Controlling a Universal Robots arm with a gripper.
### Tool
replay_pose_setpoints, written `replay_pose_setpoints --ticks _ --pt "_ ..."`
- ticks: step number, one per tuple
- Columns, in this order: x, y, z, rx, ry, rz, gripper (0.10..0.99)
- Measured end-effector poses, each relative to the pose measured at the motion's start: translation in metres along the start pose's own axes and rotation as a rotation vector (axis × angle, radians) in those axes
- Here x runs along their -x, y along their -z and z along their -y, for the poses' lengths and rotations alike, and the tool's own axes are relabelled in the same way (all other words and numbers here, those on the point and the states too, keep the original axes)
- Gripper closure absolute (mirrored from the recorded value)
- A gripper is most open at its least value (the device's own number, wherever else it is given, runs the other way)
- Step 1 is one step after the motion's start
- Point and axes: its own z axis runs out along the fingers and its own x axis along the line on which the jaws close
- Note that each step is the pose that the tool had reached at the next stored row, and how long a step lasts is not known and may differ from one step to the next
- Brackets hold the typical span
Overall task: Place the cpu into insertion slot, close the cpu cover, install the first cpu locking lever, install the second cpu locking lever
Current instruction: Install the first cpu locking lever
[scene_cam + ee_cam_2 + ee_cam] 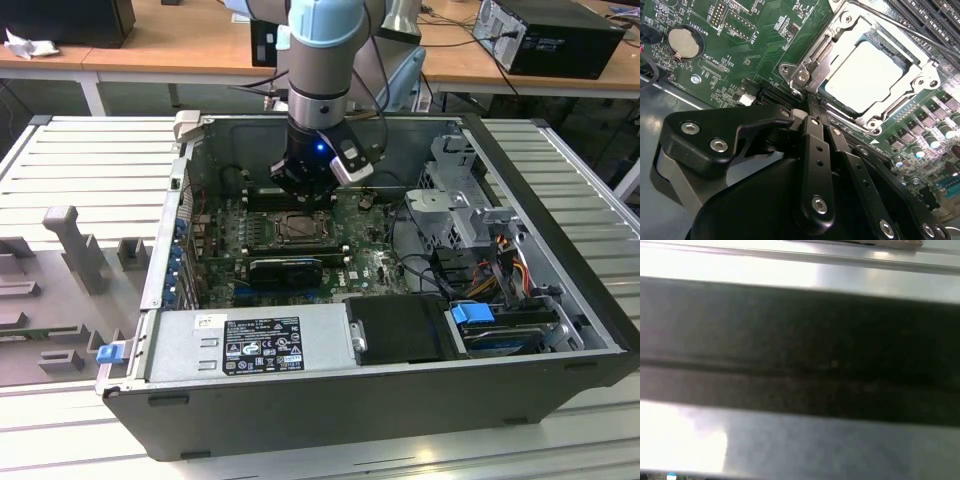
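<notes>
Cpu point(871, 75) seated in insertion slot point(840, 36) under cpu cover point(816, 56), just beyond jaws, pressed together

An open dark-grey metal computer case point(330, 400) lies on its side on a ribbed pale-grey table point(90, 170). Inside the case, a green circuit board point(370, 262) carries the square dark insertion slot with its metal rim point(297, 229). The black gripper point(303, 190) on the silver-and-blue arm point(322, 60) hangs just behind that slot. A silver power supply box point(250, 345) sits at the case's near wall, in front of the slot.
</notes>
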Motion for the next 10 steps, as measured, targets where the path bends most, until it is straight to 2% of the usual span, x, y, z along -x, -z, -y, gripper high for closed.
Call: replay_pose_setpoints --ticks 3,8,10 --pt "0.0001 0.0014 -0.0002 0.002 0.000 0.0006 0.980" --pt "0.0002 0.0166 -0.0014 0.001 0.000 0.0002 0.980" --pt "0.0002 0.0182 -0.0016 0.001 0.000 0.0003 0.980"
